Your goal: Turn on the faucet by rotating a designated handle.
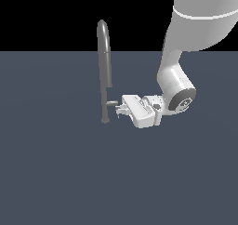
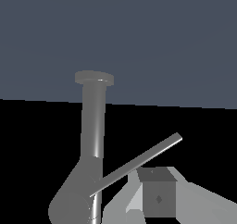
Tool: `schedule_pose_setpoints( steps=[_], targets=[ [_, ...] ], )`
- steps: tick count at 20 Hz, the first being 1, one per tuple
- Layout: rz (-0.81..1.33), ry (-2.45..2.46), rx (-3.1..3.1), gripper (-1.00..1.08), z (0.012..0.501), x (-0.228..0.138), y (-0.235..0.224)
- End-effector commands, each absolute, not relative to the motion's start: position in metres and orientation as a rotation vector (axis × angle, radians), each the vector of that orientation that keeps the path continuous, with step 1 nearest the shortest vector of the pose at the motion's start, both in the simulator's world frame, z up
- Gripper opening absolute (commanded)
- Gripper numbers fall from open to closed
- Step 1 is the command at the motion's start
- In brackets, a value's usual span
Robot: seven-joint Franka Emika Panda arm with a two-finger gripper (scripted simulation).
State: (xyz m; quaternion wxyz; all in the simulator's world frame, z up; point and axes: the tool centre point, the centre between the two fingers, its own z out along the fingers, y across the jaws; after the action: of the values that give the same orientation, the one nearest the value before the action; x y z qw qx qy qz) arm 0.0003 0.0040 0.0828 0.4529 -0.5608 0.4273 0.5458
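exterior view: faucet (image 1: 105, 70) seen upright on the desk (image 1: 56, 173); handle (image 1: 111, 103) jutting toward the exterior view's right; gripper (image 1: 122, 109) held level just beside it, jaws' state cannot be told | wrist view: faucet (image 2: 94, 126) close, thin rod (image 2: 139, 163) beside one fingertip (image 2: 158, 197)

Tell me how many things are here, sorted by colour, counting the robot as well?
Grey: 2, the faucet and the handle sticking out of its side.
White: 1, the robot arm, whose gripper is right beside the handle.
Dark blue-grey: 1, the floor that everything stands on.
Total: 4
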Motion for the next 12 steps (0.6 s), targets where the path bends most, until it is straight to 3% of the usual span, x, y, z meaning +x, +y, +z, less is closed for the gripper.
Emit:
schedule_pose_setpoints(
  steps=[1,5,6,12],
  targets=[
    [1.358,1.091,-1.370,-1.00,0.056,-0.002,0.003],
    [1.362,1.098,-1.366,-1.00,0.044,0.000,0.004],
    [1.340,1.048,-1.389,-1.00,0.076,0.010,0.006],
    [1.349,1.067,-1.380,-1.00,0.058,0.017,0.008]
  ],
)
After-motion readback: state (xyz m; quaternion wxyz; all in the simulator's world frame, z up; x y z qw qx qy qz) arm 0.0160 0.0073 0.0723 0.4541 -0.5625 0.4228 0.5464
